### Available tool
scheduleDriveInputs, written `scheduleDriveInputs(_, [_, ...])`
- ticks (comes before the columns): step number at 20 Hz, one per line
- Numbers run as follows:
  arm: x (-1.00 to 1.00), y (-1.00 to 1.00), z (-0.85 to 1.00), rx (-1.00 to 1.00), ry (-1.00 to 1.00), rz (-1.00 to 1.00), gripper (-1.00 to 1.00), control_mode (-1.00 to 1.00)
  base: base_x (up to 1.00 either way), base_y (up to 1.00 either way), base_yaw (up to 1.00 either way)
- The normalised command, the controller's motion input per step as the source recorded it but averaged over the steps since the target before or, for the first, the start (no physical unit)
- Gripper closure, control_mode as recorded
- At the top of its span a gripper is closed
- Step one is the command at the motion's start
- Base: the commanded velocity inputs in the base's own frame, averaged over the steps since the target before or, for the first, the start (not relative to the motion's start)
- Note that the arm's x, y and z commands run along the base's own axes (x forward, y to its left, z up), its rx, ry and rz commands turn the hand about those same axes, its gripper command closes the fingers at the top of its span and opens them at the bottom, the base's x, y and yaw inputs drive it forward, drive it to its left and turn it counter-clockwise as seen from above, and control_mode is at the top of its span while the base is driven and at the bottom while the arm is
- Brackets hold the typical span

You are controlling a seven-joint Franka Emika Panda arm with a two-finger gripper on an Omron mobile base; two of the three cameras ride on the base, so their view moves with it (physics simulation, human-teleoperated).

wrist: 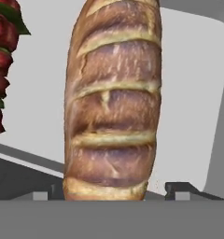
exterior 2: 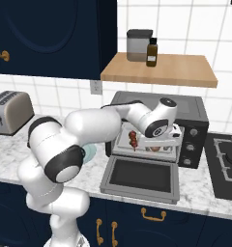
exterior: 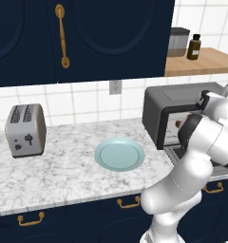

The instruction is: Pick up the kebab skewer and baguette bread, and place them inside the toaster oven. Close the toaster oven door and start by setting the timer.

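Filling the hand view, the golden-brown oblong baguette bread with scored crust (wrist: 111, 100) lies lengthwise between the two small dark finger tips of the pincer (wrist: 115, 190). One tip (wrist: 58, 190) stands just to one side of the loaf's near end and the other tip (wrist: 179, 189) stands well off the opposite side, with a visible gap; the pincer is spread open and grips nothing. The loaf rests on a light grey tray surface (wrist: 188, 102).

Relative to the baguette bread:
- The kebab skewer, a thin stick strung with dark-red chunks and green bits (wrist: 3, 65), lies beside it on the same tray, parallel and apart, at the edge of the hand view.
- The large boxy dark grey toaster oven (exterior 2: 195, 108) encloses both items; in the right base view the skewer (exterior 2: 133, 139) shows inside the cavity, with the white arm's wrist in front of the loaf.
- The toaster oven door, a wide dark panel with grey frame (exterior 2: 141, 176), lies folded down flat on the marble table (exterior: 63, 175) below and in front of the loaf.
- The pale blue round plate (exterior: 119, 154) sits on the table, well apart to the oven's left.
- The silver two-slot toaster (exterior: 25, 129) stands farther left still.
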Motion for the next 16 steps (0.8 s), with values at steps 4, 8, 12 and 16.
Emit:
scheduleDriveInputs(4, [-0.16, 0.0, 0.24, 0.0, -0.01, 0.0, -1.0, -1.0, 0.0, 0.0, 0.0])
scheduleDriveInputs(8, [-0.51, 0.03, 0.22, 0.0, -0.03, 0.0, -1.0, -1.0, 0.0, 0.0, 0.0])
scheduleDriveInputs(12, [-0.82, 0.03, 0.05, 0.0, -0.03, -0.12, -1.0, -1.0, 0.0, 0.0, 0.0])
scheduleDriveInputs(16, [-0.6, 0.0, 0.02, 0.0, -0.01, -0.16, -1.0, -1.0, 0.0, 0.0, 0.0])
